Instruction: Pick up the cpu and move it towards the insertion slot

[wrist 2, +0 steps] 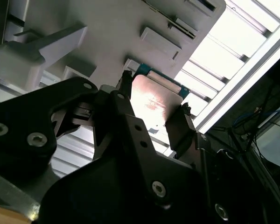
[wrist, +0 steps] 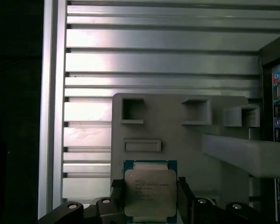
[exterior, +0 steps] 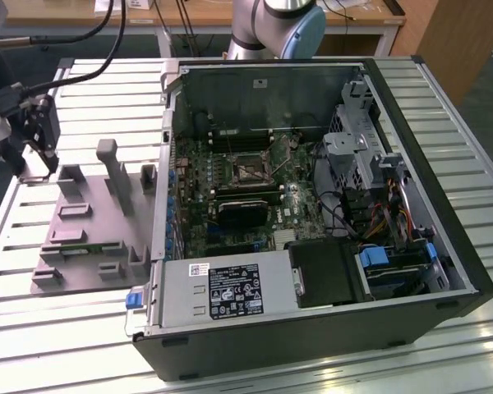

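The cpu (wrist: 149, 191) is a silvery square chip with a thin green rim, and it sits between my gripper's (wrist: 150, 195) two dark fingers (wrist: 116, 193), which press on its opposite edges. In the second wrist view the cpu (wrist 2: 155, 103) shines between the same fingers (wrist 2: 181, 125) of the gripper (wrist 2: 154, 106), close over the end of the grey fixture plate (wrist 2: 107, 28). In the exterior view the gripper (exterior: 39, 168) hangs at the far-left corner of the fixture plate (exterior: 90, 230). The insertion slot (exterior: 251, 169), a silver-framed socket, lies on the motherboard inside the open case, near the exterior view's middle.
The fixture plate carries a tall upright post (exterior: 108, 168) and several raised pockets (wrist: 133, 111). The case wall (exterior: 160, 189) stands between the plate and the motherboard. A black finned module (exterior: 242, 212), a power supply (exterior: 222, 291) and a drive cage (exterior: 361, 156) surround the socket. The table (exterior: 66, 328) is slatted metal.
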You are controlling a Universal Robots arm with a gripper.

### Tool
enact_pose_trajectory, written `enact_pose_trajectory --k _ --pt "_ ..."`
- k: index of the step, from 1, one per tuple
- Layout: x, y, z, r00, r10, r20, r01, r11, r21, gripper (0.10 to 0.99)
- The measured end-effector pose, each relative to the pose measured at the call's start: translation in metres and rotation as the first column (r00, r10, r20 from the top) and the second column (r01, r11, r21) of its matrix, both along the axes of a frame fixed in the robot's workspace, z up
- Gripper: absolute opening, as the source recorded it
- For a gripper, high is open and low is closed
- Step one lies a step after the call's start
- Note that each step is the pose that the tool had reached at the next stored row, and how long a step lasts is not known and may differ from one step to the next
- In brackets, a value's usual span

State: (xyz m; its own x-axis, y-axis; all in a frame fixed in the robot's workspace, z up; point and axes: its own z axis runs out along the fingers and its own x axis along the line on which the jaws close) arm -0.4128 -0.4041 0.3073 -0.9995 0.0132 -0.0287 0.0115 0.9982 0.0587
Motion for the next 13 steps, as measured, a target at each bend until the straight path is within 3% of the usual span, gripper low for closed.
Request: enact_pose_trajectory --k 13 --pt "0.0 0.0 0.0424 1.0 0.0 0.0029 0.0 1.0 -0.003 0.541"
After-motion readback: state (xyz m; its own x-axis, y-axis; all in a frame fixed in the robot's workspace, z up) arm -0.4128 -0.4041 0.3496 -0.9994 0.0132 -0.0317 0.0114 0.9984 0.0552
